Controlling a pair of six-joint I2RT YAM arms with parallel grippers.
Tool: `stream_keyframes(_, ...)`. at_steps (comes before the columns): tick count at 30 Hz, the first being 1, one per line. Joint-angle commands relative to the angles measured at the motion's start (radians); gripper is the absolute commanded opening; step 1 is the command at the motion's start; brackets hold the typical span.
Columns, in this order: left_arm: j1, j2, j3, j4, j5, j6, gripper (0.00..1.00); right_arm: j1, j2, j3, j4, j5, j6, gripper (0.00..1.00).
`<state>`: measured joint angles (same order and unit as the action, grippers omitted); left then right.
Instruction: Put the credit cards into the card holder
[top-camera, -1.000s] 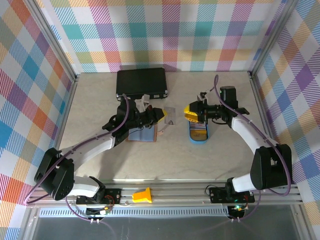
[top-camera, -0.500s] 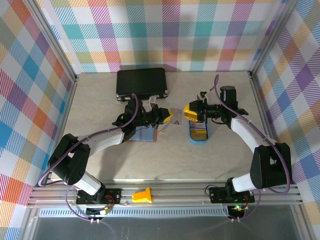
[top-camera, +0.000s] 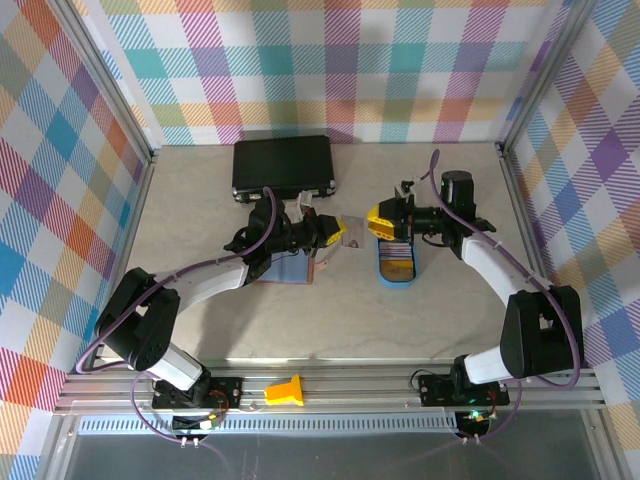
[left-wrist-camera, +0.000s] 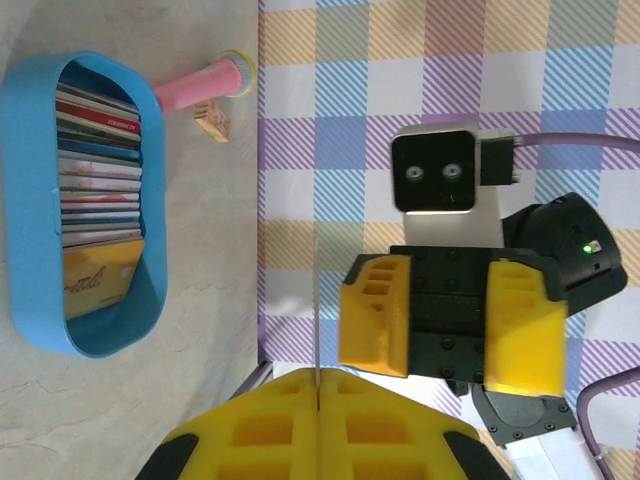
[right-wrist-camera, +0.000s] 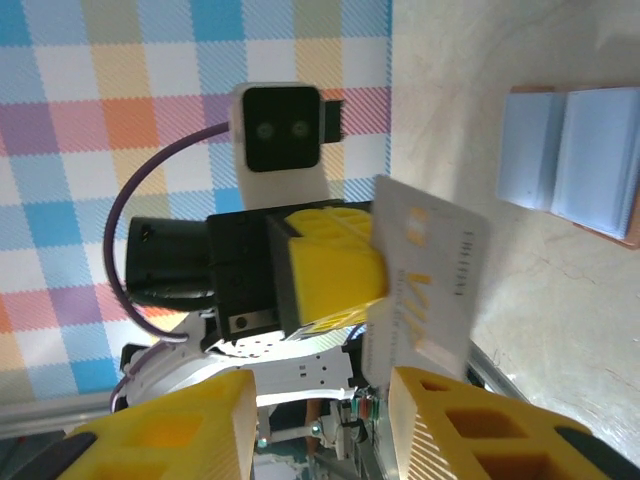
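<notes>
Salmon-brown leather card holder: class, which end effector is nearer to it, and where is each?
Left. The left end effector, gripping a pale credit card, is above the card holder's far right corner; the right end effector is farther right, by the blue oval tray.

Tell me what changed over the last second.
The left gripper, shut on a thin pale grey plastic card, carried it rightward toward the open right gripper as its arm stretched out; most of that move came early. The right gripper barely shifted above the blue oval tray. The salmon-brown leather card holder and the black rectangular case stayed put.
</notes>
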<state>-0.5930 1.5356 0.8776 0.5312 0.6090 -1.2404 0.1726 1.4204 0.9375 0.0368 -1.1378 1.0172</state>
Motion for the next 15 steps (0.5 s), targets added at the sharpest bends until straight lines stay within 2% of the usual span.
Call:
stream_keyframes(1, 0.001, -0.057, -0.010, 0.077, -0.016, -0.020, 0.00, 0.006, -0.023, -0.031, 0.006, 0.032, 0.016, 0.40)
stream_keyframes(5, -0.001, -0.074, -0.034, 0.131, -0.031, -0.042, 0.00, 0.018, 0.000, -0.058, 0.145, -0.007, 0.099, 0.39)
stream_keyframes(9, -0.005, -0.073, -0.056, 0.189, -0.032, -0.074, 0.00, 0.053, 0.006, -0.034, 0.173, -0.036, 0.083, 0.37)
stream_keyframes(15, -0.010, -0.077, -0.070, 0.189, -0.042, -0.077, 0.00, 0.059, 0.006, -0.034, 0.232, -0.028, 0.119, 0.31)
